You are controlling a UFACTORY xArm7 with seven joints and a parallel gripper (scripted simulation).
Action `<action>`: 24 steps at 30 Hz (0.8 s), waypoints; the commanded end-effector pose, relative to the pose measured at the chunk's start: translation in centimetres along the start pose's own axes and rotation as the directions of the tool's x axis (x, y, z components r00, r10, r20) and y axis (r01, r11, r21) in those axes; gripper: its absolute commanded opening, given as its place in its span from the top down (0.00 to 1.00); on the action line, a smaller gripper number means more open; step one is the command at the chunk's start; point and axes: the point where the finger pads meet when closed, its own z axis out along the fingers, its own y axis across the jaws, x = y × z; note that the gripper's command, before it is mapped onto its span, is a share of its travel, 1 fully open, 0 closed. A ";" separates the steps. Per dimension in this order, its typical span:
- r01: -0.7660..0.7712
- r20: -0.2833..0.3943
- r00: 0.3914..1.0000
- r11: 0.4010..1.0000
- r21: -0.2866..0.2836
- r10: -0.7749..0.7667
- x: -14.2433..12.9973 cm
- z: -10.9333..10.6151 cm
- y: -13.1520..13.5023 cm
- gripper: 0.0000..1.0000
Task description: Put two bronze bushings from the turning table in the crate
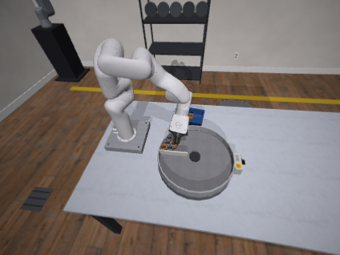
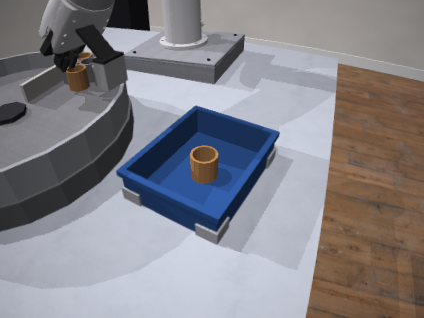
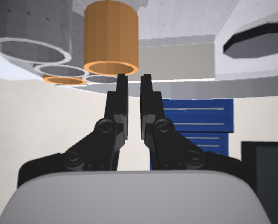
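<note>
A bronze bushing (image 2: 78, 78) (image 3: 111, 35) stands upright on the grey turning table (image 1: 208, 171) (image 2: 50, 143), at its edge nearest the crate. My gripper (image 1: 175, 143) (image 2: 70, 67) (image 3: 134, 88) is right at that bushing's rim, fingers nearly together with nothing between them. A second bronze bushing (image 2: 85, 56) (image 3: 62, 80) stands just behind it. Grey bushings (image 3: 30, 50) (image 2: 109, 70) stand close beside them. The blue crate (image 1: 197, 115) (image 2: 170, 204) sits on the table top next to the turning table and holds one upright bronze bushing (image 2: 204, 164).
A low grey divider bar (image 1: 174, 152) (image 2: 40, 84) and a black hub (image 1: 195, 156) (image 2: 11, 112) (image 3: 250, 42) sit on the turning table. The arm's base plate (image 1: 127, 140) (image 2: 190, 60) is beyond the crate. A small white and yellow box (image 1: 238, 163) is fixed to the turning table's far side.
</note>
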 end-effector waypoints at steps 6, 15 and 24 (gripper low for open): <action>-0.001 -0.001 1.000 1.000 -0.002 0.001 0.7 0.8 0.1 0.90; -0.001 -0.001 1.000 1.000 -0.002 0.001 0.7 0.8 0.1 0.90; -0.001 -0.001 1.000 1.000 -0.002 0.001 0.7 0.8 0.1 1.00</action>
